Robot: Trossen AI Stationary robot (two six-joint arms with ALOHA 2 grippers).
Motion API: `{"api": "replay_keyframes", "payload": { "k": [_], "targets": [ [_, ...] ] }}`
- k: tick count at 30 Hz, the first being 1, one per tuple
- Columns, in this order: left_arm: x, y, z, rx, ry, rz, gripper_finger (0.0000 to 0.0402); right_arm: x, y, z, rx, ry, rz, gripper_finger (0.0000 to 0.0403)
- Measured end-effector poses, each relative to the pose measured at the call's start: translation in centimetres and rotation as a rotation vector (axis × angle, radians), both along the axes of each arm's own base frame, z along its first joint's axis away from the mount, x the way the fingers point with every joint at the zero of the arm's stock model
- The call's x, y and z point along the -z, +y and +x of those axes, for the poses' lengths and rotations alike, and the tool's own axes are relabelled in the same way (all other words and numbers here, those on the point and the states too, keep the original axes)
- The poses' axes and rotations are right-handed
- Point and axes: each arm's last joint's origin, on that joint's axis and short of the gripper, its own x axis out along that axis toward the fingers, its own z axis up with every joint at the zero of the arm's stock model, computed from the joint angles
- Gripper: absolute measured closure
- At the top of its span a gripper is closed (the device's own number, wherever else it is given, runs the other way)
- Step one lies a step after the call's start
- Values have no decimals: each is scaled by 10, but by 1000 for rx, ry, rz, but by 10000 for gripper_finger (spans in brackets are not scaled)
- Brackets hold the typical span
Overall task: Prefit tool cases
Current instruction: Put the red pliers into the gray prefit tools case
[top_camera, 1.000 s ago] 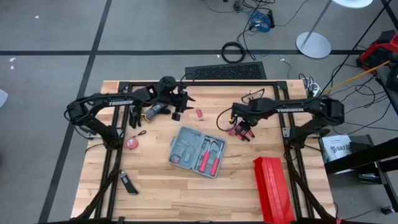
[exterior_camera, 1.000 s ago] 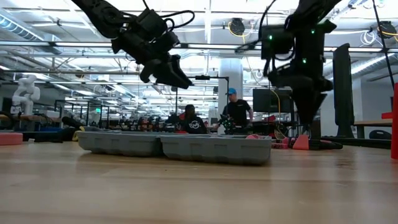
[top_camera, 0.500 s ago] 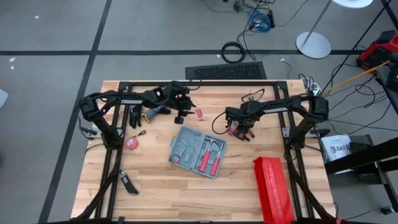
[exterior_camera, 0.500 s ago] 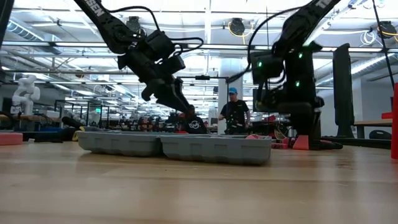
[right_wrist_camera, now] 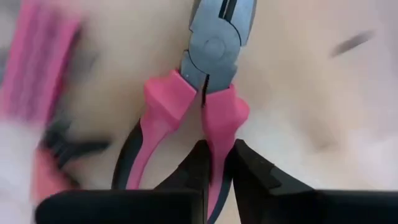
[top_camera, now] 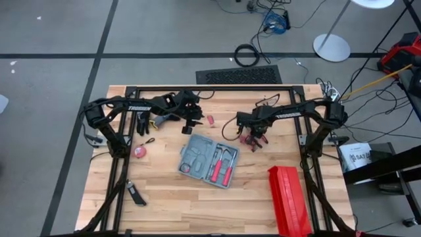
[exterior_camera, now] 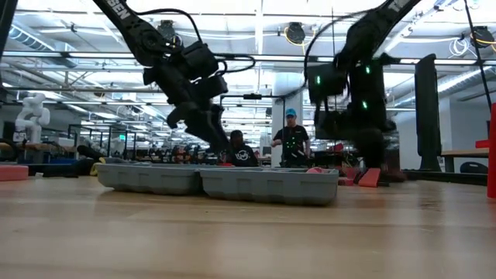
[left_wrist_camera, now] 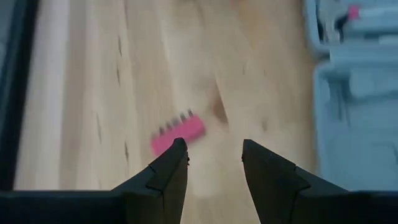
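While both arms hang above the table:
Cases: one open tool case (top_camera: 208, 160)
Pliers: one pair (right_wrist_camera: 198, 93), right gripper (right_wrist_camera: 216, 163) clamped on one handle
Left gripper (left_wrist_camera: 214, 163): spread, empty

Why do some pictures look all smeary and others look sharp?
Right wrist view: the pliers are sharp, the pink thing beside them smeared. Left wrist view: the pink bit holder and case are soft. High view is crisp; low view has bright ceiling lights.

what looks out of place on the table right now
The open tool case lies askew on the table, and several tools sit loose outside it: pink-handled pliers under the right gripper, a pink bit holder ahead of the left gripper.
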Motion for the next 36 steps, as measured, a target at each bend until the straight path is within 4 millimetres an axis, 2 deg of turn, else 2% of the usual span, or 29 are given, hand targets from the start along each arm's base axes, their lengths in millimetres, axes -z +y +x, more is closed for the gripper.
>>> {"api": "replay_keyframes", "payload": {
  "k": [4,9,16,21,25,30,36],
  "targets": [
    [4,-1,-6,-84,105,13,244,-43,-5,0,36,-147,-82,366],
    [12,-4,-16,-217,269,11,244,-68,0,-10,90,-249,-15,366],
    [20,-23,-29,-289,481,-127,244,-75,30,-14,78,-235,134,366],
    [22,-43,-32,-286,586,-175,244,-75,58,-10,36,-232,202,366],
    [22,-63,-27,-267,600,-250,244,-76,88,-5,-14,-257,264,366],
    [22,-93,-17,-237,585,-290,244,-76,135,9,-109,-381,343,366],
    [20,-125,-5,-224,529,-312,244,-71,190,33,-246,-631,353,366]
  ]
}}
